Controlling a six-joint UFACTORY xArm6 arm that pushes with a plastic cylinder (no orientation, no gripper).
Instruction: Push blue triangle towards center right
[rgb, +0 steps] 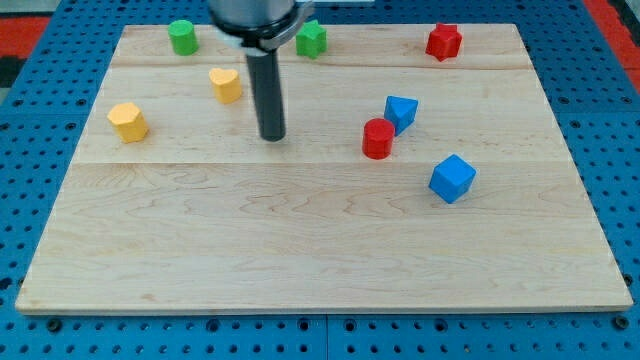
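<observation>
Rod top cropped, my tip (272, 137) left of blue triangle (401, 111)

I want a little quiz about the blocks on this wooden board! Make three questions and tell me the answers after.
1. True or false: the small blue triangle block touches the red cylinder block.
2. How many green blocks sit along the view's top edge of the wooden board?
3. Which block lies nearest my tip? A) yellow heart-shaped block B) blue cube block C) red star-shaped block

Key: 1 true, they appear to touch. 2 two: green cylinder block and green star-shaped block. 3 A.
</observation>
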